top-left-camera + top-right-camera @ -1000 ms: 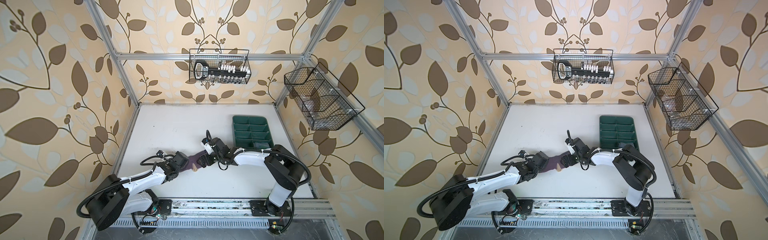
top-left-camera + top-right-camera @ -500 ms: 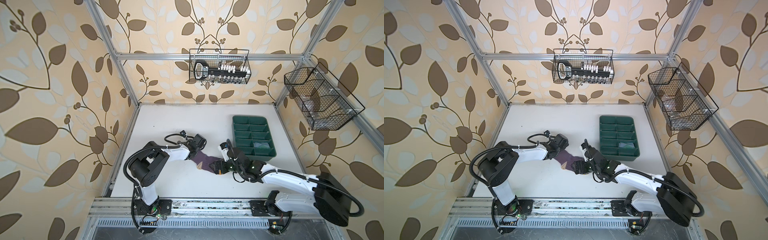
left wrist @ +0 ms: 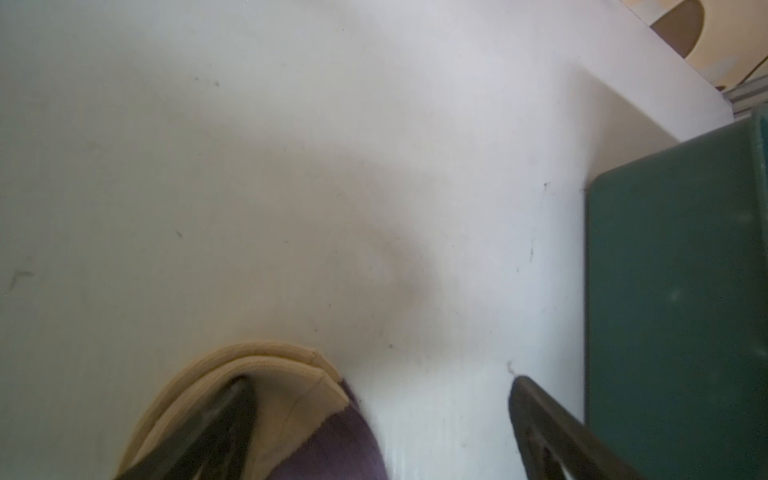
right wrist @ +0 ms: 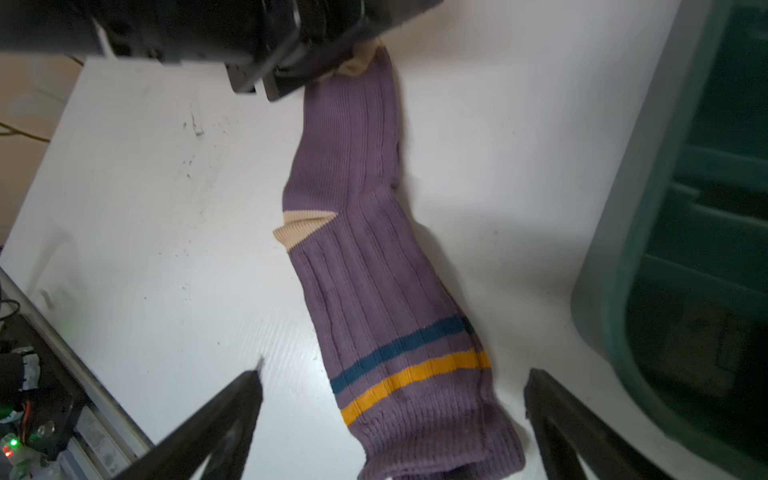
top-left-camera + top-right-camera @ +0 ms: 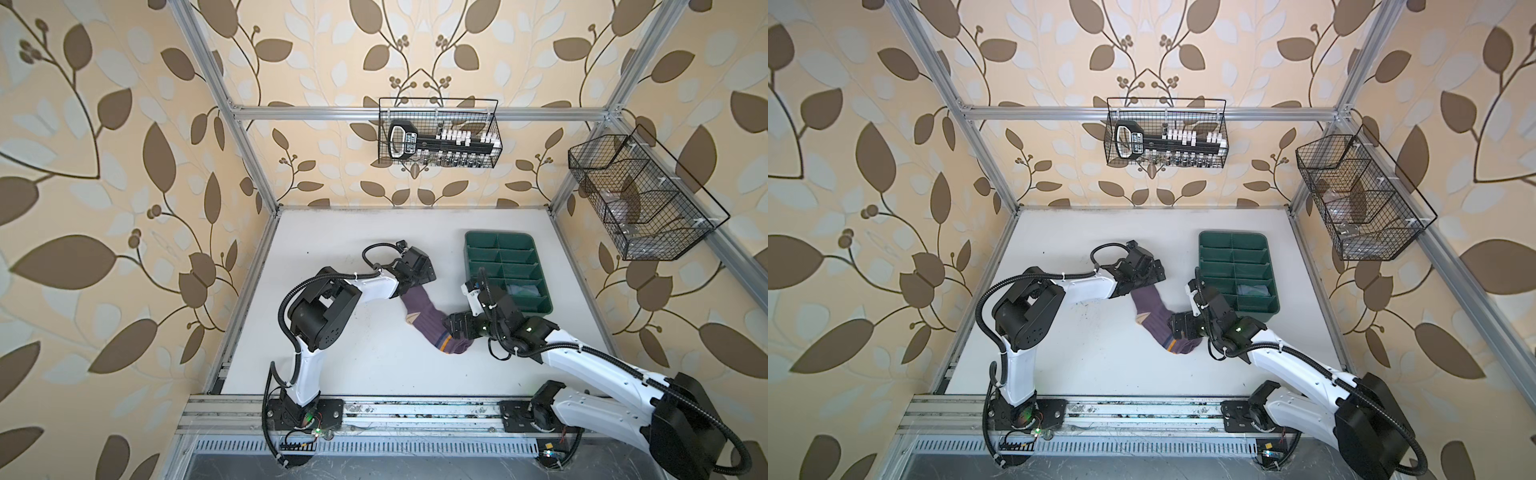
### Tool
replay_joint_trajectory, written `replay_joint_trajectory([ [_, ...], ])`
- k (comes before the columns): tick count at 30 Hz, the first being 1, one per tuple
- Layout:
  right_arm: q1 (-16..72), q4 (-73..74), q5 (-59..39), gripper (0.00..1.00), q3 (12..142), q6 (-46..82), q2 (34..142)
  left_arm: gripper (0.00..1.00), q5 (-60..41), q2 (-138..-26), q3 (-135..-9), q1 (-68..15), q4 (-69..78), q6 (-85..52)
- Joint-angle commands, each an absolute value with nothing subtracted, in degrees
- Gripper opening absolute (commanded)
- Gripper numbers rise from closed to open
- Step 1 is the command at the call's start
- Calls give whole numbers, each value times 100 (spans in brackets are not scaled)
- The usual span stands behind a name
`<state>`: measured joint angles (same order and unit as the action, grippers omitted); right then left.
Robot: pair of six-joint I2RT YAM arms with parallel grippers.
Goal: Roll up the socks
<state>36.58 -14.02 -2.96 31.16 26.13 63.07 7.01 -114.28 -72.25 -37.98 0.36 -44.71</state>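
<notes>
One of the socks, the purple sock (image 5: 428,320) (image 5: 1154,318) (image 4: 365,257), lies stretched flat on the white table, tan toe far, striped cuff near. My left gripper (image 5: 417,279) (image 3: 380,380) is open over the tan toe (image 3: 266,374). One of its fingers (image 3: 224,415) is over the toe and the other is over bare table. My right gripper (image 5: 455,326) (image 4: 395,374) is open, with its fingers on either side of the cuff. Neither gripper holds anything. A grey-blue bundle (image 5: 523,289), perhaps the other sock, lies in the tray.
A green compartment tray (image 5: 534,309) (image 5: 1258,313) (image 4: 615,249) stands just right of the sock, close to my right gripper. Two wire baskets (image 5: 440,137) (image 5: 640,199) hang on the back and right walls. The rail (image 5: 374,409) runs along the front edge.
Both arms have swung round. My left gripper went from the sock's near-left end to its far end, the right one to the near-right end. The sock now lies longer and diagonal.
</notes>
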Motion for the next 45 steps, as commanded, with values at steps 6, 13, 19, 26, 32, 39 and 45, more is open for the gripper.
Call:
replay_joint_trajectory([
  [6, 3656, -1189, -468, 100, 3041, 2409, 7257, 99, 448, -9734, -7624, -3604, -1005, -3342],
  [13, 3868, -1055, -374, 100, 3088, 2382, 7921, 99, 635, -7808, -6427, -3609, -1156, -3732],
  [19, 4433, -1106, -116, 100, 3217, 2476, 8012, 99, 1177, -6984, -5696, -3587, -1290, -3584],
  [26, 4627, -1354, 76, 100, 3509, 2575, 7725, 99, 1058, -7707, -6301, -3533, -1360, -3147],
  [32, 4594, -1623, 353, 100, 3709, 2572, 7302, 99, 906, -8000, -6803, -3538, -1485, -3094],
  [39, 4128, -1508, 314, 100, 3840, 2739, 6918, 99, 925, -7884, -6868, -3534, -1501, -2953],
  [45, 3985, -1563, -40, 100, 3893, 2575, 6680, 99, -411, -7863, -7078, -3363, -1742, -2949],
])
